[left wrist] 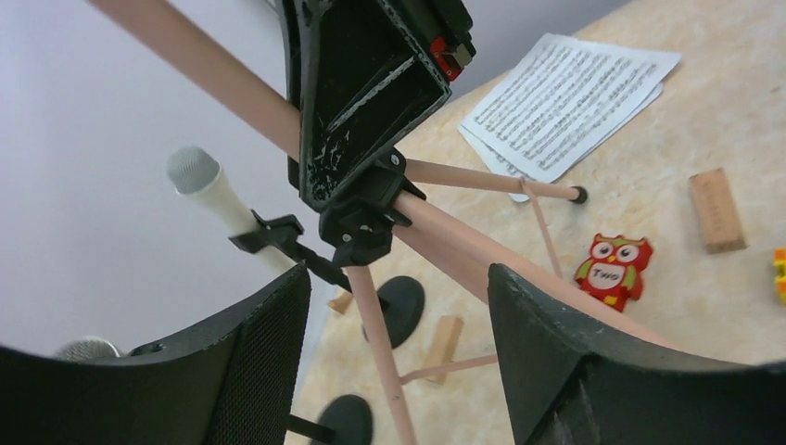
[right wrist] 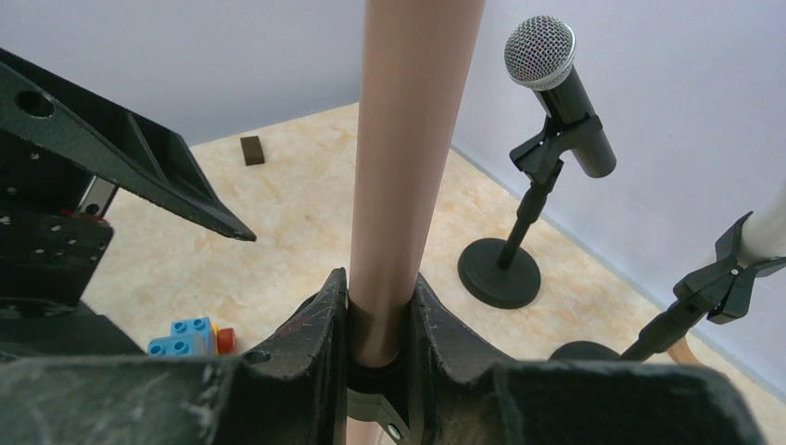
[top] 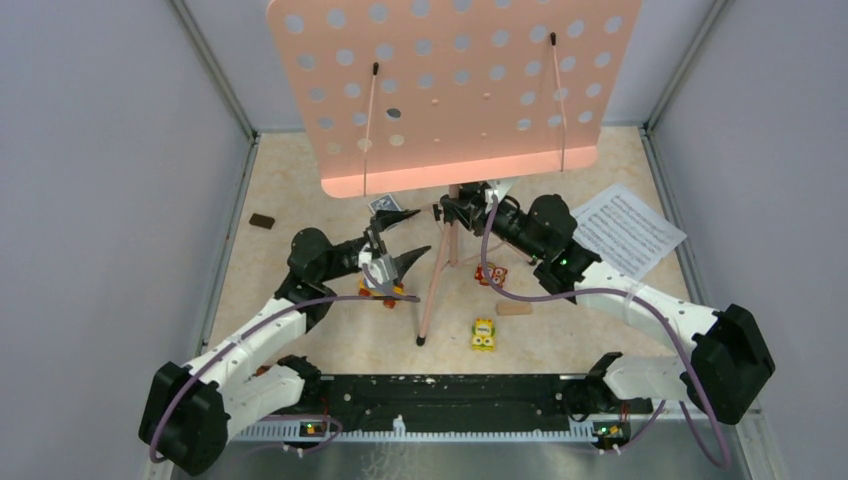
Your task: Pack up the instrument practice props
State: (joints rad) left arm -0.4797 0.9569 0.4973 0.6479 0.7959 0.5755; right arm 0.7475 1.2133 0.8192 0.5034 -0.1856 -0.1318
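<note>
Packing appears barely begun: music stand (top: 450,90) erect, sheet music (top: 625,230) on worktop (top: 295,170). Right gripper (right wrist: 375,287) pinches stand pole (right wrist: 408,139); left gripper (left wrist: 399,283) spread.

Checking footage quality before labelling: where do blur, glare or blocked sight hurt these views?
Top external: even light, soft shadows, but the pink music desk near the lens hides what stands behind it. Left wrist: the left gripper looms dark and soft along the bottom, sheet music sharp. Right wrist: the pink pole fills the centre; dark microphone is crisp.
</note>
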